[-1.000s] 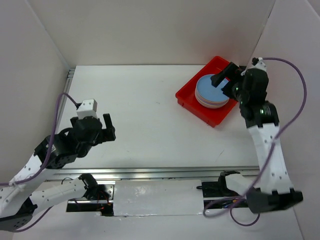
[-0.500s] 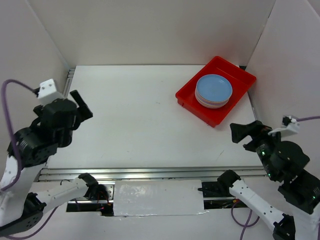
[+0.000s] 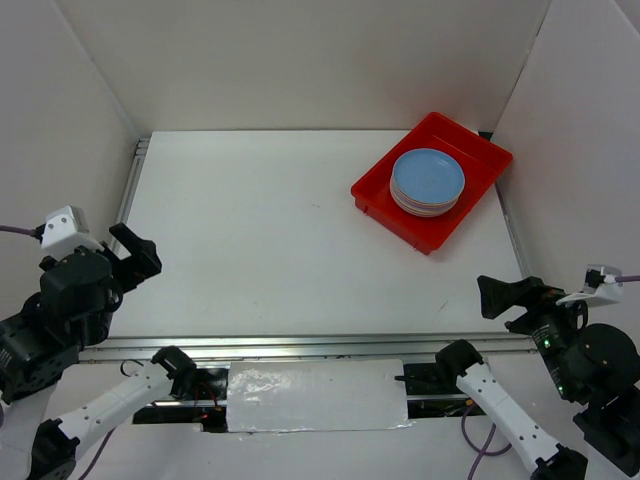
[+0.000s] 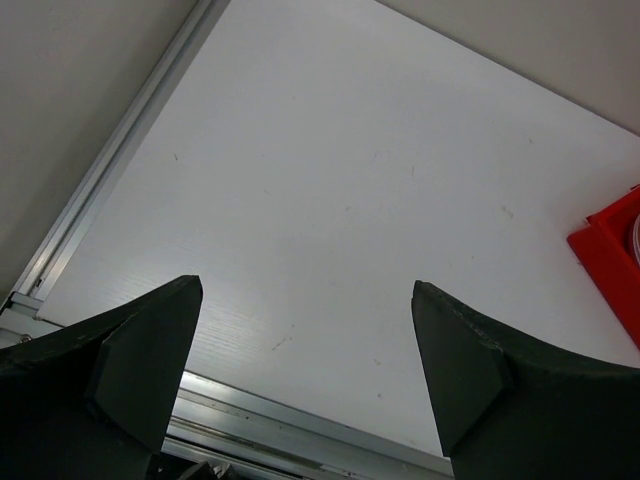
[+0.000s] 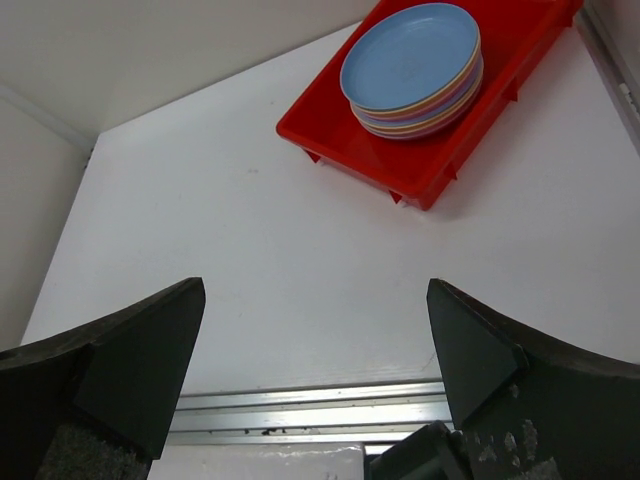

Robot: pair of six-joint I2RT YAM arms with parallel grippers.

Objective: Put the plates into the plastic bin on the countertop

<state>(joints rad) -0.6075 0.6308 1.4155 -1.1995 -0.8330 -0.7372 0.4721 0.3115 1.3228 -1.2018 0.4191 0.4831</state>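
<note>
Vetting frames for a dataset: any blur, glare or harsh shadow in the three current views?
Top external: even soft light, no glare, plates and plastic bin sharp. Left wrist: left gripper's fingers dark and soft-edged, countertop evenly lit. Right wrist: only a faint shadow beside the bin, right gripper's fingers dark.

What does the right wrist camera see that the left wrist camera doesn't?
Right wrist only: the stack of small round pastel plastic plates, blue on top, in the shallow red plastic bin; the open right gripper. Left wrist only: the open left gripper, little else. Both: the flat white countertop, its near metal rail and the bin, just a corner in the left view.
</note>
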